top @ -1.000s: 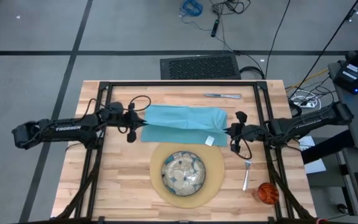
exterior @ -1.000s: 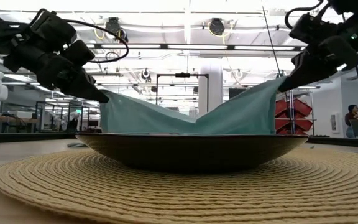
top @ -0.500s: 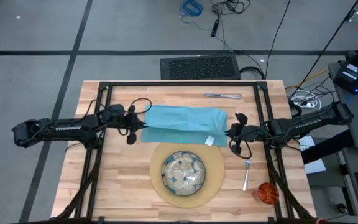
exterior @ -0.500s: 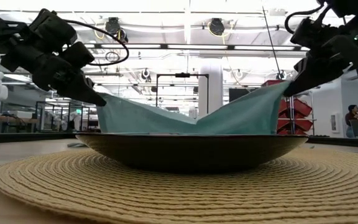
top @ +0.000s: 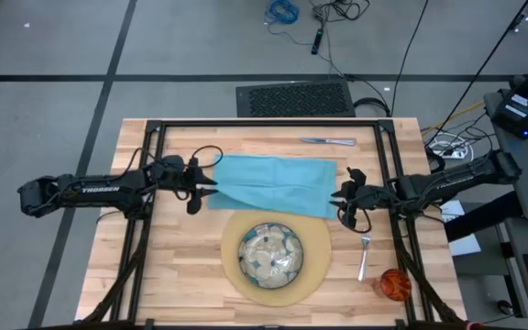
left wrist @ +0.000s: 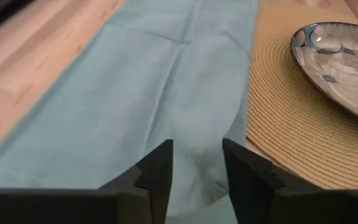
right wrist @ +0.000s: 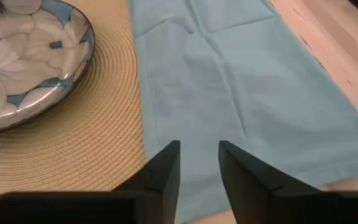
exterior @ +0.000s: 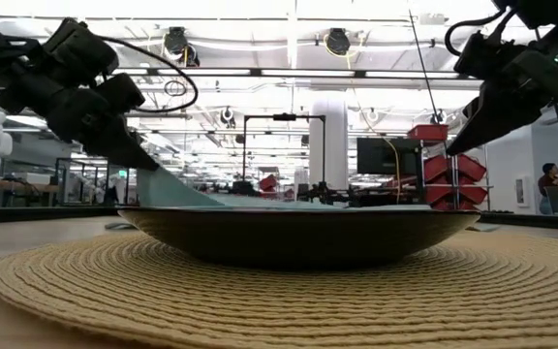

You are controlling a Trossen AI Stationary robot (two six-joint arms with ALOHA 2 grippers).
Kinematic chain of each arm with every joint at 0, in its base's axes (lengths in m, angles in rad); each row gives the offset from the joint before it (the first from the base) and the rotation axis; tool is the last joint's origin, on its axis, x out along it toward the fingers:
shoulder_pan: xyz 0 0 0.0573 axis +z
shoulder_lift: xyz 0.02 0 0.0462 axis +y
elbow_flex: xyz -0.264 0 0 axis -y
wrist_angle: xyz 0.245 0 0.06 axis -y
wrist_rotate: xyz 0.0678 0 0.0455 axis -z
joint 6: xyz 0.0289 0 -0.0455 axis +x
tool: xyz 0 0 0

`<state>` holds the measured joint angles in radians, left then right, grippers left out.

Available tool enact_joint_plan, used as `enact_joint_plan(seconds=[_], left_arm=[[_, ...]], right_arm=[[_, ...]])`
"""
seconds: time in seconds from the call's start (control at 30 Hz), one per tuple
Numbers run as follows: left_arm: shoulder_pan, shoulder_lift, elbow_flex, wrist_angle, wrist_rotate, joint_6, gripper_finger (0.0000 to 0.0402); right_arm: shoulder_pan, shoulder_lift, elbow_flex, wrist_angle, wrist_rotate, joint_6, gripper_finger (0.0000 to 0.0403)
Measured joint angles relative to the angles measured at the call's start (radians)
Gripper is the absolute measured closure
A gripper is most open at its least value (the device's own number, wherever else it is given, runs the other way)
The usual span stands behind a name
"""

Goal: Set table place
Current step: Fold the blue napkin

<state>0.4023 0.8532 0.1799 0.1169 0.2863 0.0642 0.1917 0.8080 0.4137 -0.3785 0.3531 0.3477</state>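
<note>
The teal napkin lies spread on the table except for its raised left end, its near edge over the far rim of the round tan placemat. The blue-and-white plate sits on the placemat. My left gripper is open at the napkin's left end, just above it. My right gripper is open over the napkin's right end and stands clear above it in the low view. The spoon is out of view. My left gripper is open above the napkin's left end. In the low view that end slopes up toward its fingertips. I cannot tell whether they still touch it.
A knife lies near the table's far edge. A fork lies right of the placemat, and the orange cup stands at the near right corner. Black frame bars cross the tabletop on both sides.
The napkin hung raised between both grippers, sagging in the middle. Its right end has dropped away from my right gripper, and it now lies flat, spread out toward the near edge over the placemat's rim. Its left end still stands slightly raised.
</note>
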Motion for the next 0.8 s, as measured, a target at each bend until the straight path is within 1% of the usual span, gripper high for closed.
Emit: enact_joint_plan(seconds=[0.13, 0.47, 0.53, 0.67, 0.73, 0.8], left_arm=[[-0.012, 0.0, -0.007, 0.003, 0.009, -0.029, 0.0262], [-0.037, -0.037, -0.007, -0.015, 0.01, -0.033, 0.0259], [-0.036, -0.046, -0.007, -0.01, -0.048, -0.029, 0.0259], [-0.015, -0.051, -0.007, 0.055, -0.209, -0.01, 0.0259], [0.008, -0.052, -0.007, 0.087, -0.24, -0.007, 0.0259], [0.03, -0.051, -0.007, 0.113, -0.237, -0.024, 0.0259]], right_arm=[[0.0, 0.0, 0.0, 0.007, -0.037, 0.001, 0.0286], [0.0, 0.0, 0.0, 0.01, -0.044, -0.005, 0.0286], [0.0, 0.0, 0.0, 0.026, -0.039, -0.023, 0.0286], [-0.028, 0.0, 0.0, 0.123, -0.017, -0.085, 0.0286], [-0.051, 0.0, 0.0, 0.164, -0.016, -0.099, 0.0286], [-0.072, 0.0, 0.0, 0.177, -0.022, -0.098, 0.0286]])
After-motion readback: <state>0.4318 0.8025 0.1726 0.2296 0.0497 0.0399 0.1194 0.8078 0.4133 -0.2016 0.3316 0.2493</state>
